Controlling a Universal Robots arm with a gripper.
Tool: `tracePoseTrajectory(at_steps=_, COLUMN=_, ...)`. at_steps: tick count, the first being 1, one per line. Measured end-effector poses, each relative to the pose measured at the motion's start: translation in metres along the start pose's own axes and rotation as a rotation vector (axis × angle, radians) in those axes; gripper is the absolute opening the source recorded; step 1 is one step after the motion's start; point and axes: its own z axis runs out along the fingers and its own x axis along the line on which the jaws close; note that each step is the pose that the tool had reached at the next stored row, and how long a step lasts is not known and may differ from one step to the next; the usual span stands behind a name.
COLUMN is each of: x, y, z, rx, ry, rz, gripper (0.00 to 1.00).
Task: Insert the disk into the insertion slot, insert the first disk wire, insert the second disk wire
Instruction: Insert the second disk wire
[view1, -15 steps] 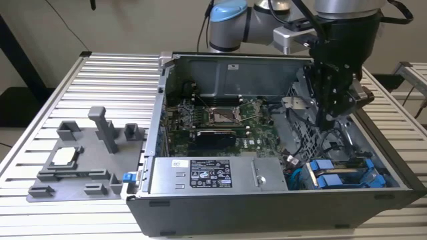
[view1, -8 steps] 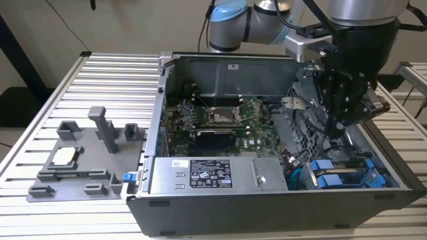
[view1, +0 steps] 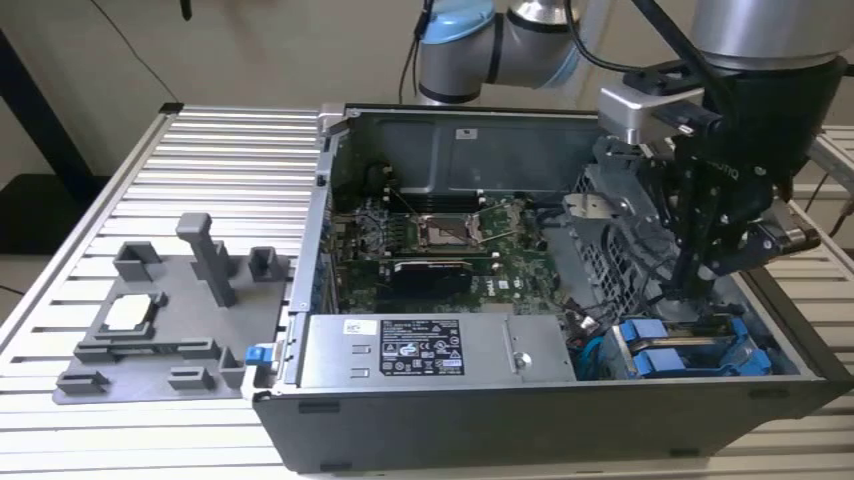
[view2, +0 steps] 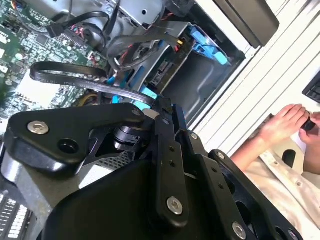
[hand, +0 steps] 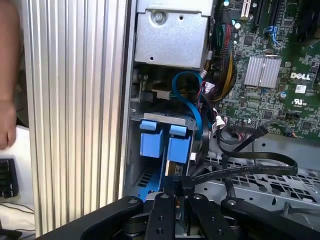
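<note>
The open computer case (view1: 534, 420) lies on the slatted table (view1: 227, 170). In its corner at the exterior view's right is the grey drive cage (hand: 265, 192). The disk (view1: 663, 362) sits inside the insertion slot (hand: 145, 177) of this cage, and the blue tabs of its carrier are turned toward the silver power-supply box (view1: 427, 350). The green motherboard (view1: 427, 240) fills the middle of the case. The arm comes down from above at the exterior view's right and the gripper (view1: 685, 285) points down into the cage, just above the blue carrier. In both wrist views its jaws are pressed together on the end of a black flat wire (hand: 250, 167), which loops away over the perforated top of the cage. Room here is tight: the case wall runs just beside the slot, and a blue flat cable (hand: 192, 107) with a bundle of coloured wires arches near the tabs. Beyond the wall are bare table slats, and past the table edge rests a person's hand (view2: 285, 122).
</note>
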Motion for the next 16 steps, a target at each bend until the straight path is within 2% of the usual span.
tracePoseTrajectory(at_steps=4, x=0.0054, y=-0.0031, z=0.0019, rx=-0.0009, ry=-0.0018, rz=0.0, gripper=0.16)
tracePoseTrajectory(at_steps=10, x=0.0091, y=-0.0077, z=0.0043, rx=-0.0012, ry=-0.0055, rz=0.004, gripper=0.16)
tracePoseTrajectory(at_steps=14, x=0.0103, y=-0.0097, z=0.0059, rx=-0.0016, ry=-0.0097, rz=0.009, gripper=0.16)
tracePoseTrajectory(at_steps=16, x=0.0105, y=-0.0103, z=0.0068, rx=-0.0017, ry=-0.015, rz=0.014, gripper=0.16)
